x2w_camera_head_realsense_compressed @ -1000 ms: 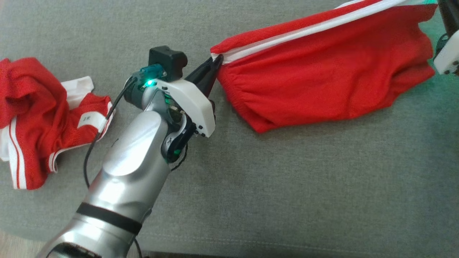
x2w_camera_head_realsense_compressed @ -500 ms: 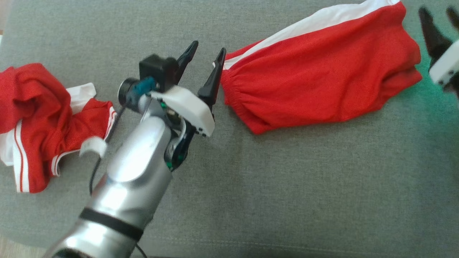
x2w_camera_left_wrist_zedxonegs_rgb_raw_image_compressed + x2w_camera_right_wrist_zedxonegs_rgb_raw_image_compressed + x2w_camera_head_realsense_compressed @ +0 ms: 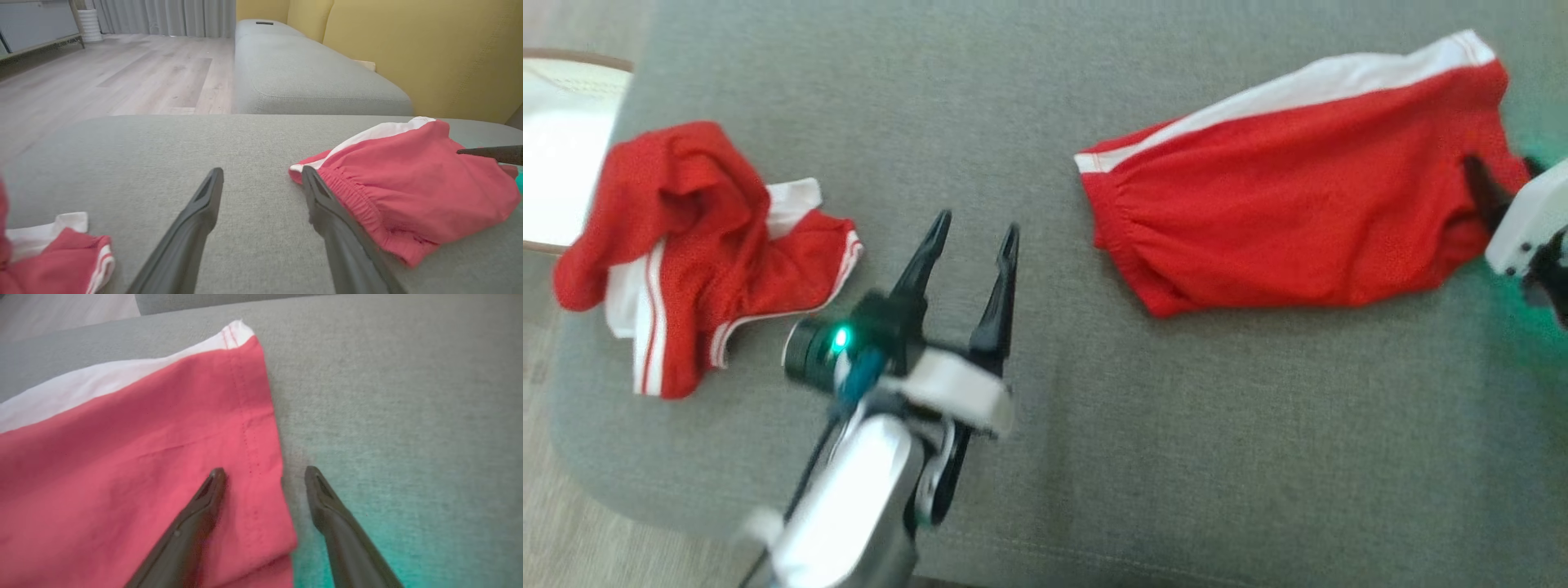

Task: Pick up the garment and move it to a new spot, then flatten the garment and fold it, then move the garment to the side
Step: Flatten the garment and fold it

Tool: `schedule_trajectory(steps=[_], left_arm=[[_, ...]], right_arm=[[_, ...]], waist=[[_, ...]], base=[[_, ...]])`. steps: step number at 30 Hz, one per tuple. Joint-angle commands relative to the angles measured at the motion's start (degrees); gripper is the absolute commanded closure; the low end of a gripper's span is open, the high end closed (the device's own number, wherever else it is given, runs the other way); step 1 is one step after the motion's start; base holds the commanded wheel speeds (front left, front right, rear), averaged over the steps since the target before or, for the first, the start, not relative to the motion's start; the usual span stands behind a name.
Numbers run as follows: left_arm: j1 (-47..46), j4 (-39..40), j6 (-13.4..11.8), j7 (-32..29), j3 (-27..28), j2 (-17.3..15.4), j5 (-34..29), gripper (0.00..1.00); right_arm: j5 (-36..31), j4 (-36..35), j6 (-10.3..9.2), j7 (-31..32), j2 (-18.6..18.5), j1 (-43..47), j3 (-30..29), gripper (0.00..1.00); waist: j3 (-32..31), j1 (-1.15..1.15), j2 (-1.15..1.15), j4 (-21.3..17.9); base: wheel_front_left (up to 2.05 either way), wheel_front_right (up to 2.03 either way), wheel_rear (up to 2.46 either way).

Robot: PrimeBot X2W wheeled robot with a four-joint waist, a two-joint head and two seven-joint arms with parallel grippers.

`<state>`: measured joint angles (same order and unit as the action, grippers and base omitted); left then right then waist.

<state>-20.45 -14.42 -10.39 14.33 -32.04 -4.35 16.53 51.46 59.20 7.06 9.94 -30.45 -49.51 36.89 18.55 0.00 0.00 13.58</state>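
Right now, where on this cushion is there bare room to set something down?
Bare: the near strip of cushion below the flat shorts, right of the left claw; also the far middle between the garments. Crowded: the crumpled garment at left; the right claw over the shorts' hem at right.

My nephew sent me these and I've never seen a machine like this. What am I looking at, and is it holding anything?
It's a two-armed robot. One picture looks down from a camera on its head; the other two look along each arm's two-fingered claw. On a grey cushion lie red shorts with a white stripe, laid fairly flat, and a crumpled red garment. The left claw hangs open over bare cushion. The right claw stands open astride the shorts' edge. Neither holds anything.
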Motion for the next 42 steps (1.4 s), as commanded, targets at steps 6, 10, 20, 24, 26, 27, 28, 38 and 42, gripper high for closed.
schedule_trajectory(steps=[6,10,20,24,26,27,28,38,42], left_arm=[[10.5,8.7,-3.1,0.7,3.6,-2.0,-4.6,0.0],[14.8,9.6,-3.4,0.7,3.9,-2.0,-5.5,0.0],[18.5,10.8,-1.5,0.7,5.3,-1.9,-7.0,0.0],[18.2,10.5,-0.9,0.7,5.8,-1.7,-7.5,0.0],[18.3,10.1,-0.7,0.7,6.0,-1.6,-7.6,0.0],[18.3,9.9,-0.6,0.7,6.1,-1.5,-7.7,0.0],[18.5,9.7,-0.5,0.7,6.2,-1.4,-7.7,0.0],[19.7,8.5,0.4,0.7,6.9,-0.9,-7.8,0.0],[20.0,8.2,0.8,0.7,7.1,-0.7,-7.8,0.0]], right_arm=[[3.9,-0.1,0.43,-1.0,0.7,7.1,1.2,1.0],[4.4,0.8,0.43,-3.6,-0.2,8.5,0.9,1.0],[0.4,7.0,0.43,-11.7,-4.9,8.1,1.5,1.0],[-1.9,9.1,0.43,-15.1,-4.5,6.2,2.1,1.0],[-3.2,9.5,0.43,-16.8,-3.4,5.1,2.6,1.0],[-3.9,9.6,0.43,-17.6,-2.8,4.6,2.9,1.0],[-4.5,9.7,0.43,-18.5,-2.1,4.1,3.2,1.0],[-9.9,5.9,0.43,-21.3,6.2,0.7,7.3,1.0],[-10.4,1.4,0.43,-18.8,9.6,1.5,10.3,1.0]], waist=[[-5.1,0.0,0.0,0.6],[-7.1,0.0,0.0,-0.3],[-10.1,0.0,0.0,-4.0],[-10.4,0.0,0.0,-4.7],[-10.8,0.0,0.0,-5.0],[-11.0,0.0,0.0,-5.2],[-11.3,0.0,0.0,-5.3],[-14.5,0.0,0.0,-4.9],[-15.1,0.0,0.0,-4.4]], base=[[0.0,0.0,0.0],[0.0,0.0,0.0],[0.0,0.0,0.0],[0.0,0.0,0.0],[0.0,0.0,0.0],[0.0,0.0,0.0],[0.0,0.0,0.0],[0.0,0.0,0.0],[0.0,0.0,0.0]])
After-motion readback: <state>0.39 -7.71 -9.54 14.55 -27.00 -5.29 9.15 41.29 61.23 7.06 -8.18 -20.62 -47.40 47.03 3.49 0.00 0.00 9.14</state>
